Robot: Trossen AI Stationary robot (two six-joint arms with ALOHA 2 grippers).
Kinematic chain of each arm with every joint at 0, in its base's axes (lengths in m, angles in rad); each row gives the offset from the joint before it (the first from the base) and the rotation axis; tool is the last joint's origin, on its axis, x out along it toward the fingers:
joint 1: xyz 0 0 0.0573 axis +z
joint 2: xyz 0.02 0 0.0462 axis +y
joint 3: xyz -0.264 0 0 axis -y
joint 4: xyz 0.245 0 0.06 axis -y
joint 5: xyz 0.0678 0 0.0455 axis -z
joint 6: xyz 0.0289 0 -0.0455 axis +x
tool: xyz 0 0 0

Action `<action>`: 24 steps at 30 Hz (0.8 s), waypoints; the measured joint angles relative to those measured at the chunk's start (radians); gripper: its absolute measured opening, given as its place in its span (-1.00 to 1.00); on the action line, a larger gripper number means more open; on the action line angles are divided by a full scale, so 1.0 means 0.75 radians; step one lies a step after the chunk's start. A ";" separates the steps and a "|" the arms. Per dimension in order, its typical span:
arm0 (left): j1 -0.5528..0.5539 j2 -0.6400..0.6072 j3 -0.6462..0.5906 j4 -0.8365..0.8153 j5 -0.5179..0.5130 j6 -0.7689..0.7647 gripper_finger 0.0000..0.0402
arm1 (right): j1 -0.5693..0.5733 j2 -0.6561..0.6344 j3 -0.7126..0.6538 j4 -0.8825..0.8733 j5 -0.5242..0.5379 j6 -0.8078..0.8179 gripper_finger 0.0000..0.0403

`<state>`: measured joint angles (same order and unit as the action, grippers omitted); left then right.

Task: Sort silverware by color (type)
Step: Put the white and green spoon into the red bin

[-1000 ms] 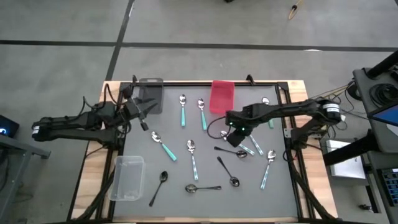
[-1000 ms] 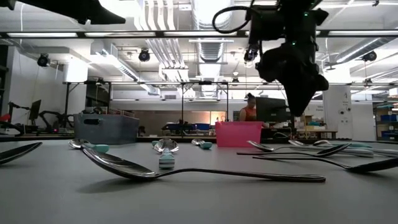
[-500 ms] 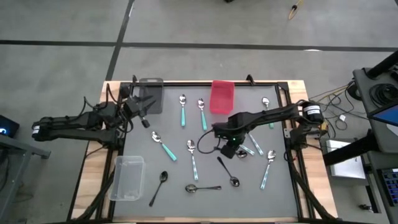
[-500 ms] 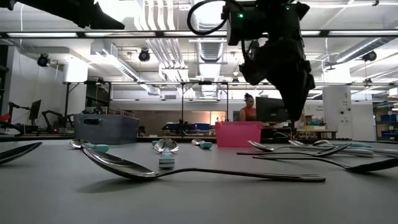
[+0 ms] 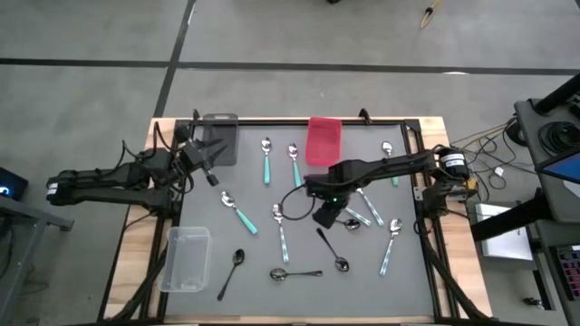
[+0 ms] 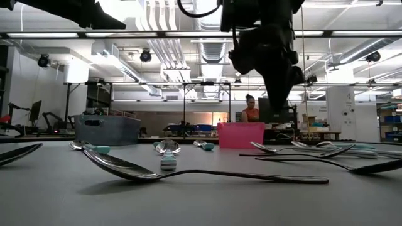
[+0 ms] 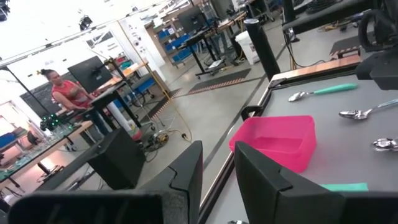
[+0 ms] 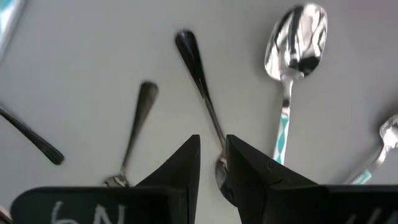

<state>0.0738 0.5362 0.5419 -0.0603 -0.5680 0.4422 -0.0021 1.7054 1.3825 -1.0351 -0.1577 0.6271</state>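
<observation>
Teal-handled spoons (image 5: 281, 228) and all-dark spoons (image 5: 333, 251) lie flat and scattered on the grey mat. My right gripper (image 5: 324, 217) hovers above the mat's middle, over dark spoons. In the right wrist view its fingers (image 8: 213, 149) stand open by a narrow gap above a dark spoon (image 8: 200, 81), with a teal-handled spoon (image 8: 292, 62) beside it. In the low view the right gripper (image 6: 276, 110) hangs clear of the table. My left gripper (image 5: 213, 170) waits near the grey bin (image 5: 220, 138), its fingers (image 7: 217, 158) slightly apart and holding nothing.
A red bin (image 5: 323, 140) sits at the mat's far edge, and a clear bin (image 5: 186, 260) at its near left corner. Spoons lie all around the right gripper. A person (image 6: 251, 111) sits at a desk in the room beyond the table.
My right gripper has moved from right of centre toward the table's left and slightly nearer. It now hangs over the dark spoons at mid-mat. No spoon has moved.
</observation>
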 joint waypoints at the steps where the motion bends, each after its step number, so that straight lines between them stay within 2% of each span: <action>1: 0.000 0.000 0.000 -0.002 0.000 0.005 -0.62 | 0.000 0.000 0.004 0.010 0.000 0.000 -0.66; 18: 0.000 0.001 0.000 -0.025 0.000 0.023 -0.62 | -0.001 0.000 0.007 0.467 0.002 0.018 -0.66; 24: 0.000 0.001 0.000 -0.025 0.000 0.023 -0.62 | -0.016 0.000 0.007 0.588 0.001 0.130 -0.66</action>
<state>0.0738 0.5372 0.5419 -0.0794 -0.5682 0.4598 -0.0140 1.7054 1.3880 -0.5941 -0.1569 0.7243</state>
